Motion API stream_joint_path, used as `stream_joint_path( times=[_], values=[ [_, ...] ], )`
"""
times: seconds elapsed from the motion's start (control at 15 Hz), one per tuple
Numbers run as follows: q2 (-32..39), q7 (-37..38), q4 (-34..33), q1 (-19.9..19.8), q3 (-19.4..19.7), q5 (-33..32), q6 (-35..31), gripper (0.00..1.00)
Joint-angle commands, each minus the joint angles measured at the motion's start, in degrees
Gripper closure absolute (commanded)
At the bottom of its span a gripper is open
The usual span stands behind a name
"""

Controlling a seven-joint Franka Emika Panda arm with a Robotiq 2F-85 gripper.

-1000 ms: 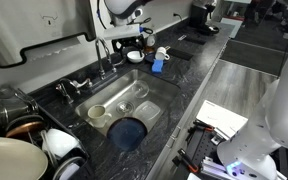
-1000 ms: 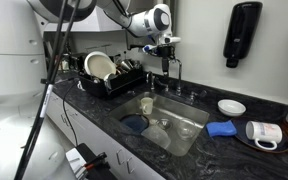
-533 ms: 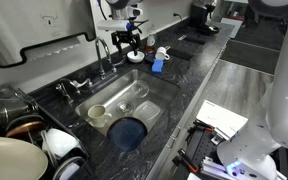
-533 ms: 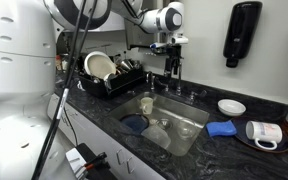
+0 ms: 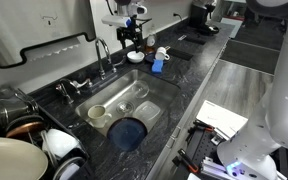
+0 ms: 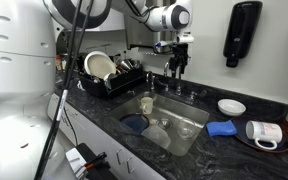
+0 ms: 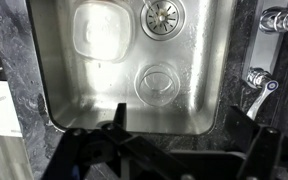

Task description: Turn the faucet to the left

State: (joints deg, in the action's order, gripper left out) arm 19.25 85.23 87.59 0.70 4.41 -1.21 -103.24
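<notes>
Here we are over the sink (image 5: pixel 136 90), and the faucet (image 5: pixel 104 55) stands right there behind the basin, its arched spout reaching out over the steel. The gripper (image 6: pixel 179 66) hangs above the basin, fingers pointing down and spread wide with nothing between them. In an exterior view there is a clear gap between it and the chrome neck, so no contact yet. The wrist view looks straight down into the sink: the drain (image 7: pixel 164 13) near the back, a clear container (image 7: pixel 99 32) beside it, and the small handle fittings (image 7: pixel 261 82) on the counter at the sink's edge. The foot of the spout shows at the top right of that view. This looks like the approach. The job now is to bring one finger against the side of the arch, well above the sink rim where the neck gives leverage, and not down among those low fittings. A steady sideways sweep should swing it. Pinching that thin, slick tube risks a slip, so a flat push seems the safer bet. Keep the wrist high, too, clear of the dishes sitting in the sink.
</notes>
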Motion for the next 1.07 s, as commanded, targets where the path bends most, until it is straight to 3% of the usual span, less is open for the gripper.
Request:
stream_joint_path(
  times=[0.0,0.13,0.4,0.67,1.0],
  values=[
    [0.0,-0.1,-0.2,0.2,0.2,0.1,0.2,0.00],
    [-0.4,1.3,0.8,0.2,0.3,0.7,-2.1,0.00],
    [-0.2,12.9,5.2,0.1,0.8,3.8,-13.7,0.00],
    [1.1,22.6,9.0,0.3,2.0,2.9,-26.0,0.00],
    [3.8,23.9,10.2,-0.3,3.1,2.2,-34.8,0.00]
  ],
)
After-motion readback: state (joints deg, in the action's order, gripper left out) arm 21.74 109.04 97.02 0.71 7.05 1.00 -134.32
